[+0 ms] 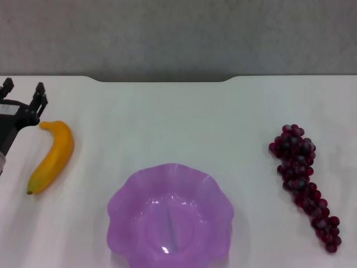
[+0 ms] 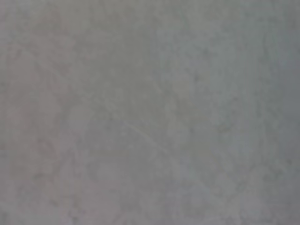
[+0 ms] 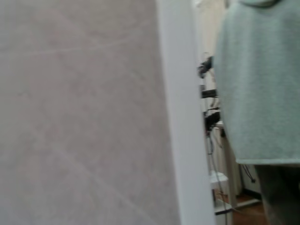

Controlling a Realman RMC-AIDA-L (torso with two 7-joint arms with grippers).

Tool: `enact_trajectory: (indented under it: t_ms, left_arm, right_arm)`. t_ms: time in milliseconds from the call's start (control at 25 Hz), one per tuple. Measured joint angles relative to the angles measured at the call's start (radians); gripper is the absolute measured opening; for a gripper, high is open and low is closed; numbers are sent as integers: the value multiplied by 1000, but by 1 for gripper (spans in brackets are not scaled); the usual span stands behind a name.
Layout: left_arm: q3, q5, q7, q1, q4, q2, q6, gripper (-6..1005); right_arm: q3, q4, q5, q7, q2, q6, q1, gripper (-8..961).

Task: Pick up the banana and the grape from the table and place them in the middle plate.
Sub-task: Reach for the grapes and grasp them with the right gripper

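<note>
Two fruits are waiting on the table, and neither has gone anywhere near the dish. The banana (image 1: 52,156), a single curved yellow-orange piece with a dark tip at its near end, lies on the robot's left side, well apart from the middle plate (image 1: 124,196), a translucent purple plastic dish with a wavy, flower-like rim that sits at the near edge of the head view and holds nothing. The grape (image 1: 304,178), a long bunch of small glossy dark red-purple berries, lies on the right side, running diagonally toward the near right corner, also well clear of the dish. All three rest on the table (image 1: 167,117), plain white with a notched far edge.

Just beside the banana's far end hangs the left gripper (image 1: 24,92), black, its jaws standing apart and clamped on nothing; whether it touches the fruit I cannot say. The right gripper is nowhere in the head view, and its wrist camera shows only a grey wall, a white post, and a person in a grey-green top and clutter beyond.

By my reckoning the job is at its very start: the banana looks to be the first pick, with both fruits yet to be lifted and placed. No brand, label or writing is readable anywhere.
</note>
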Motion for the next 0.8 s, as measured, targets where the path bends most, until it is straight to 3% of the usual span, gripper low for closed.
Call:
enact_trajectory:
  t_ms: [40,120,320,480,800]
  left_arm:
    - [5,2,-1,-1,-2,0,1,591]
    - [9,10,-6,1,-14,0,1,632]
    - [18,23,-9,5,-23,2,-4,734]
    - [19,20,-21,6,-24,2,-5,816]
    - [17,18,-108,28,-24,5,-8,842]
  right_arm:
    - [19,-3,0,13,-1,10,3,540]
    - [73,-9,0,37,-2,40,9,703]
    - [126,-29,0,58,-4,103,13,891]
    - [115,-34,-8,53,-4,140,20,899]
    - [75,-20,-94,54,1,160,22,909]
